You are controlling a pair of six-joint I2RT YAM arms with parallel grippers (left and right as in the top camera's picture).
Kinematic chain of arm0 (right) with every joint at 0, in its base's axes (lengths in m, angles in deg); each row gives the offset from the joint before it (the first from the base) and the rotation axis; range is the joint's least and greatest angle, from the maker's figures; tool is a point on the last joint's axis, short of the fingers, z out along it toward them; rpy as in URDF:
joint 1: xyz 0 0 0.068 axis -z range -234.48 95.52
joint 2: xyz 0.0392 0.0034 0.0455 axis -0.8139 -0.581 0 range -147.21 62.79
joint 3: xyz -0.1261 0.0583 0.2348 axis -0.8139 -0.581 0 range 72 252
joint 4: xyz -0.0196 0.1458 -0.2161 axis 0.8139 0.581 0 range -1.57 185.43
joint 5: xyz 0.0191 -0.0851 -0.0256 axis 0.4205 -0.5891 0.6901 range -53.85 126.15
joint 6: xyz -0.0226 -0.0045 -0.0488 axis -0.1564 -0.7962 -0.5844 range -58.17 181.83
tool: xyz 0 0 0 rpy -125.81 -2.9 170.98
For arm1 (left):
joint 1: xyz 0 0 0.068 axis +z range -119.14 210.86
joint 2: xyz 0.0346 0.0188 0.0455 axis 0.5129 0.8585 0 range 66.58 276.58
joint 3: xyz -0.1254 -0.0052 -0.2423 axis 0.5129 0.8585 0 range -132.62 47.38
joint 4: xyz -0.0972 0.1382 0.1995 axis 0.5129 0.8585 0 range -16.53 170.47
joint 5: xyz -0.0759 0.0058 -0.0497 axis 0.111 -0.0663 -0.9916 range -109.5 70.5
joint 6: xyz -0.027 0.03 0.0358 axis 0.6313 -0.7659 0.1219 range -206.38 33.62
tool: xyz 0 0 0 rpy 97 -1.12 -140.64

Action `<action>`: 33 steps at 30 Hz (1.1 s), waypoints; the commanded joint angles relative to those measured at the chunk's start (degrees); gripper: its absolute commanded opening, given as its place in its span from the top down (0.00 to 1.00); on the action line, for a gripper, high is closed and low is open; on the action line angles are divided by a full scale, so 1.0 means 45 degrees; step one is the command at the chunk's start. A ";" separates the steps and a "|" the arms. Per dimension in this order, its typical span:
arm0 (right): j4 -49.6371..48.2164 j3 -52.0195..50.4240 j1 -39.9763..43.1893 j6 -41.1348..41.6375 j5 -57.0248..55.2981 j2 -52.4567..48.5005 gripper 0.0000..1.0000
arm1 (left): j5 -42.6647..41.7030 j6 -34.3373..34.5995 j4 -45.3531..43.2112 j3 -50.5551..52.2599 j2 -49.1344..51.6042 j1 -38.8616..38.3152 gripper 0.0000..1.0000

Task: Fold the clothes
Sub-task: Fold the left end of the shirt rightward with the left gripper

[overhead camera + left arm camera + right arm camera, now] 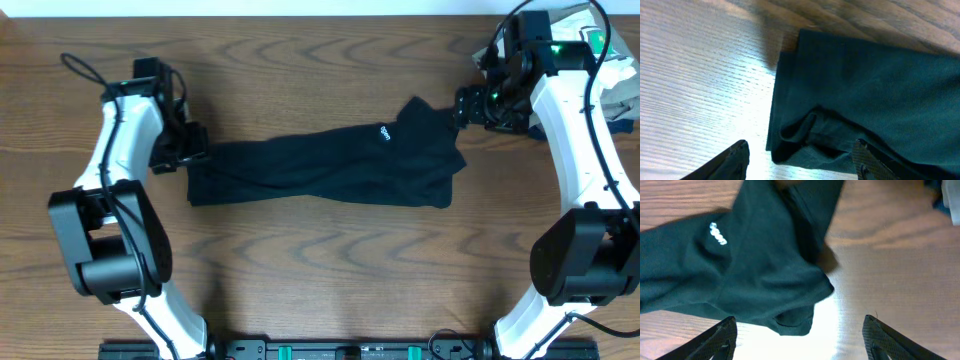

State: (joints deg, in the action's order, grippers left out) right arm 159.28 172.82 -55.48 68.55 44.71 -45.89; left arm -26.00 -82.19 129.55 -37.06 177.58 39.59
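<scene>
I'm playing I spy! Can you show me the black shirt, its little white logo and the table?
black polo shirt (320, 175), overhead view, middle of its body.
white logo (717, 233), right wrist view, middle of the print.
wooden table (320, 290), overhead view, bare wood below the shirt.

Work surface: a dark brown wood-grain table (320, 290) that fills the view. A pale white strip (300, 6) borders its 12 o'clock edge. Lighting from above produces bright glare (715, 85) on the tabletop grain.
</scene>
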 commanded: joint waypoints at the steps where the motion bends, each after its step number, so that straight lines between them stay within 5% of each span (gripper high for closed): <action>1: -0.0044 0.0214 -0.0301 -0.0670 0.0340 0.0102 0.20 | -0.1656 -0.0427 -0.0112 0.0573 0.0063 0.0646 0.30; 8: -0.0160 0.0214 -0.0330 -0.0670 0.0345 0.0102 0.20 | -0.3847 -0.1598 -0.1219 0.2021 0.0078 0.1409 0.24; 20: -0.0253 0.0214 -0.0330 -0.0665 0.0345 0.0102 0.20 | -0.3842 -0.1462 -0.3691 0.4036 0.0078 0.1409 0.23; 22: -0.0272 0.0214 -0.0330 -0.0661 0.0345 0.0102 0.20 | -0.3837 -0.1297 -0.4090 0.4362 0.0078 0.1413 0.36; 27: -0.0287 0.0214 -0.0330 -0.0661 0.0345 0.0102 0.21 | -0.3172 -0.1190 -0.4318 0.4566 0.0073 0.1423 0.94; 33: -0.0267 0.0214 -0.0330 -0.0661 0.0345 0.0102 0.21 | -0.3011 -0.0855 -0.4289 0.4201 -0.0267 0.2006 0.94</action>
State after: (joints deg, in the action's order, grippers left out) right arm 158.01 172.93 -56.68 66.69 45.65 -45.89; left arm -43.35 -87.17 109.90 -18.11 176.31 46.67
